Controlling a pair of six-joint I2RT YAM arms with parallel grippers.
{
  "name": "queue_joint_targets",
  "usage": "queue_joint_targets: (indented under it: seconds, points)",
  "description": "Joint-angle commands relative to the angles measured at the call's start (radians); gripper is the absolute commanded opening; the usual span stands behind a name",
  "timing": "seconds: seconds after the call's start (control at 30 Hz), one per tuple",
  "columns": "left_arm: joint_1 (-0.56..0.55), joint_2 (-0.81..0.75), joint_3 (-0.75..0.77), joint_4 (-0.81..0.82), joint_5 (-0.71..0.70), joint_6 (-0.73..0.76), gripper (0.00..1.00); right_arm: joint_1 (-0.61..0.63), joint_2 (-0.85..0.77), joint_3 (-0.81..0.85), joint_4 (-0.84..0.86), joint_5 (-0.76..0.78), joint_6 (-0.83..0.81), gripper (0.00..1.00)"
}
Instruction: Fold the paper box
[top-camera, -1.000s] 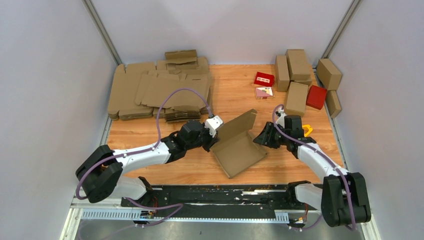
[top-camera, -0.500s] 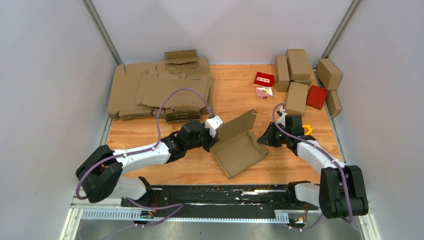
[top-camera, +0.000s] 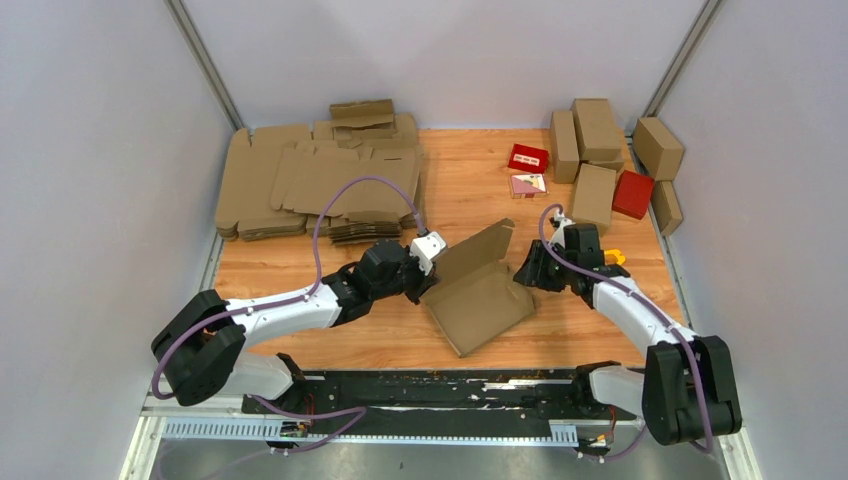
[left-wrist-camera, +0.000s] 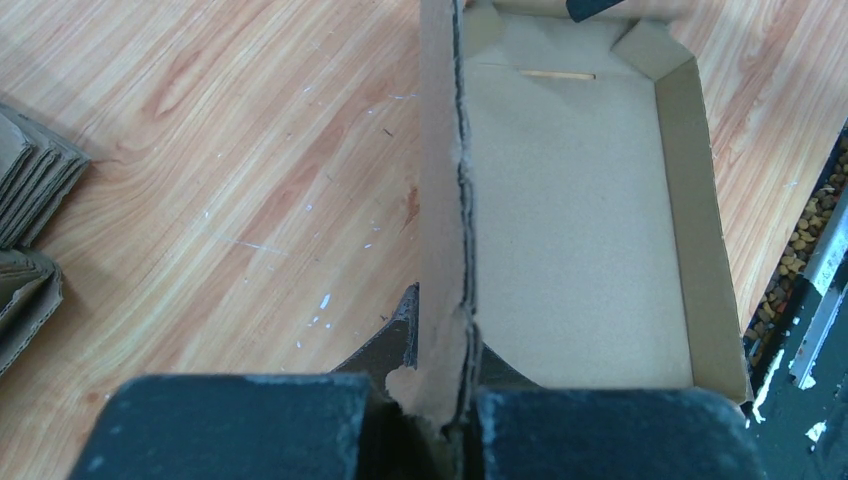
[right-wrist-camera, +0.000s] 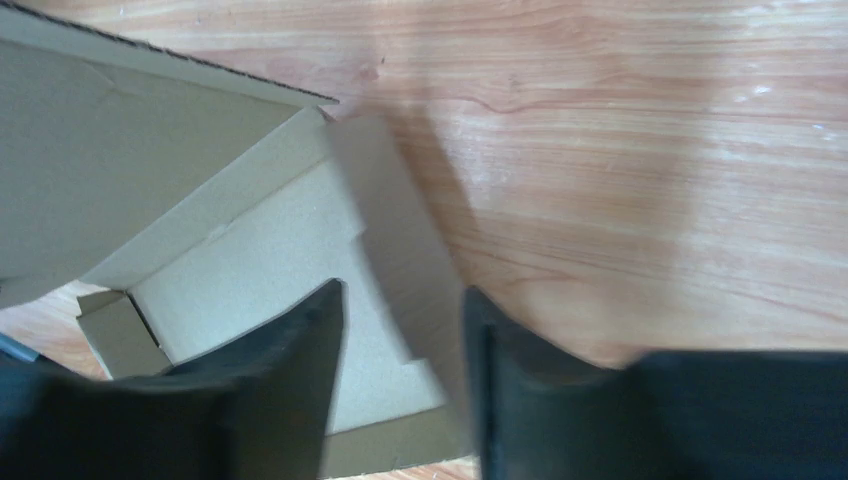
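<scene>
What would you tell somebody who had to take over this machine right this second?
Left claw: shut on the paper box, pinching the edge of its raised panel.
Right claw: open, at the box's loose side flap, not squeezing it.
The box lies mid-table between the arms. Flat blanks are stacked far left, finished boxes far right.
Done: the tray floor is laid out and at least one side wall stands up.
Left: probably fold that flap in, then close the lid.
</scene>
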Motion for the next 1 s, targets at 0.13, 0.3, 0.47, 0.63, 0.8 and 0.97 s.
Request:
queue_joint_targets:
  seconds: [0.13, 0.3, 0.47, 0.63, 0.8, 0.97]
  points:
    - [-0.004, -0.022, 0.037, 0.008, 0.011, -0.006, 0.03, -0.022, -0.018, 0.059, -0.035, 0.060, 0.004, 0.70]
    - [-0.004, -0.024, 0.034, 0.006, 0.010, -0.004, 0.03, -0.098, 0.003, 0.028, 0.040, -0.051, 0.036, 0.73]
    - [-0.004, -0.026, 0.034, 0.006, 0.010, -0.006, 0.03, -0.184, -0.052, -0.005, 0.063, -0.084, 0.056, 0.87]
    - [-0.006, -0.031, 0.034, 0.004, 0.010, -0.006, 0.03, -0.248, 0.002, -0.013, 0.053, -0.065, 0.093, 0.77]
    - [-0.008, -0.035, 0.034, 0.006, 0.013, -0.004, 0.03, -0.249, 0.143, -0.022, 0.120, -0.187, 0.102, 0.68]
    - [-0.029, -0.038, 0.035, -0.001, -0.007, 0.016, 0.03, -0.248, 0.229, -0.037, 0.198, -0.335, 0.122, 0.66]
